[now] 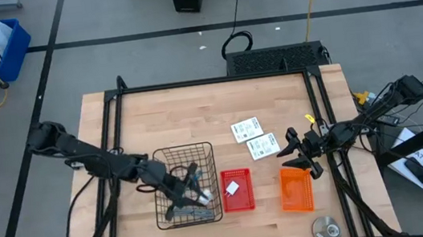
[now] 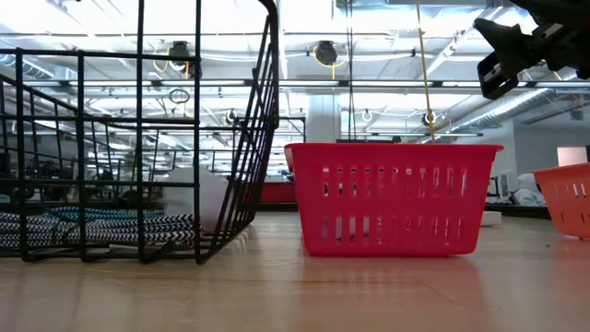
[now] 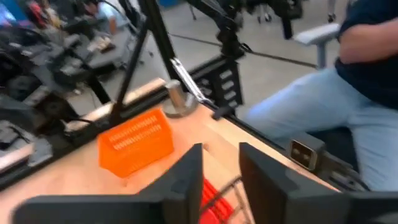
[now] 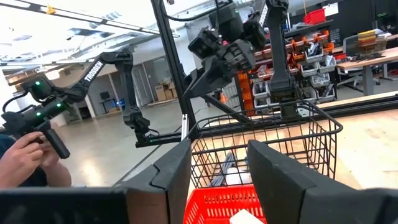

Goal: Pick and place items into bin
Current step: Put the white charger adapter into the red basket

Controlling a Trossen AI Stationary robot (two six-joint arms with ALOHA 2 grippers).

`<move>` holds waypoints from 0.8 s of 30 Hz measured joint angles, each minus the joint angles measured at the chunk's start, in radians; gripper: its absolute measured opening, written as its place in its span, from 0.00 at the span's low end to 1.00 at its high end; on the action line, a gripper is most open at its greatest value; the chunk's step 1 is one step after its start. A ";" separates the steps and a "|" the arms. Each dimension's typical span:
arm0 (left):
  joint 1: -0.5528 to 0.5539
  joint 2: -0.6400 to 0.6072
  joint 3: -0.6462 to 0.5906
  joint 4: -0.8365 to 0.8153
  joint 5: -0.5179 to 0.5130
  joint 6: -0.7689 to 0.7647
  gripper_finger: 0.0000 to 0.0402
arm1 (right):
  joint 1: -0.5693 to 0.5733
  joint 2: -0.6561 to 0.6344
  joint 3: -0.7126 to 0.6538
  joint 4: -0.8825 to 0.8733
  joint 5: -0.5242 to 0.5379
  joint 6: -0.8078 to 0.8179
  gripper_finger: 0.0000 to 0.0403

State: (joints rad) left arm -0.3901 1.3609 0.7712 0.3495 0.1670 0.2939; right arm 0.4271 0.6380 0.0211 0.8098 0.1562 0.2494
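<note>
Left gripper over the wire basket, boxes still out on the table

Your left gripper [image 1: 189,187] hangs over the black wire basket [image 1: 169,151] at lower centre of the high view, its fingers [image 3: 186,180] a narrow gap apart with nothing visible between them. The two slim tools [image 1: 195,213] and a white block [image 1: 202,195] lie inside that basket. Your right gripper [image 1: 301,156] waits right of centre, jaws apart and empty, just beside the white boxes [image 1: 254,137]. Those boxes look shallow, light and stiff, lying flat on the wood: likely hard to pinch, so take an edge. Another small white block [image 1: 232,187] sits in the red bin [image 1: 239,206]; it looks stiff and light, easy across its flat sides.
</note>
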 joint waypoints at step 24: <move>0.074 -0.052 0.011 -0.472 -0.034 -0.127 0.62 | 0.000 0.000 0.000 0.001 0.000 0.000 0.38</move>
State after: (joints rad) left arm -0.3163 1.3087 0.7822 -0.1227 0.1329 0.1668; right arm 0.4271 0.6378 0.0209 0.8107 0.1562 0.2494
